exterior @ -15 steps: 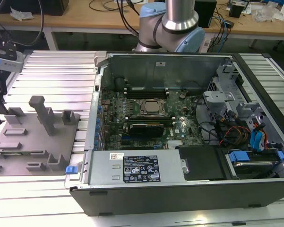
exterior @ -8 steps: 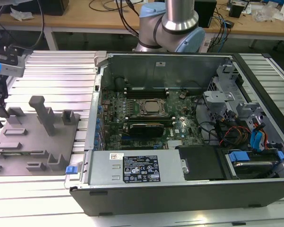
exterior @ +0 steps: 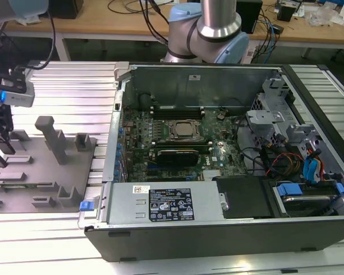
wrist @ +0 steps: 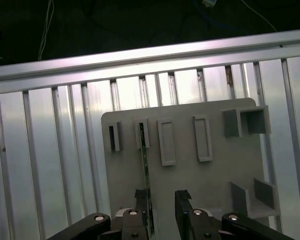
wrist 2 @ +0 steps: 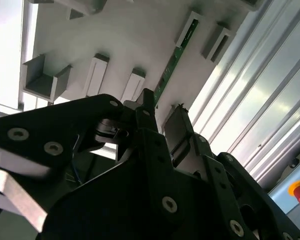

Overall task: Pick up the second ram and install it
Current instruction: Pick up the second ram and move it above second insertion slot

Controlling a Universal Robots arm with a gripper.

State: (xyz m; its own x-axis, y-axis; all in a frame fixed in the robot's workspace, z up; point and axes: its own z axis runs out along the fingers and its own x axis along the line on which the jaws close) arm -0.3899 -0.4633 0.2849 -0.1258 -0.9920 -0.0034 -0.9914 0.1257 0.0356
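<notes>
Pick-up step: my jaws (wrist: 161,202) hang spread over the ram stick (wrist: 145,170), not gripping it yet.

The stick stands on edge in a slot of the grey tray (wrist: 214,180). It runs out ahead of my jaws from between my fingers (wrist: 182,200) and sits closer to one of them. I judge the grip calls for centring first, then a straight lift. The slot walls flank the stick closely, the raised blocks (wrist: 244,122) sit well off to one side, and the way up looks free.

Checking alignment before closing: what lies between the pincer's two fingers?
In the first wrist view the second ram, on edge in the grey holder tray, runs into the open pincer's gap, close beside one finger; the rest is bare tray.
</notes>
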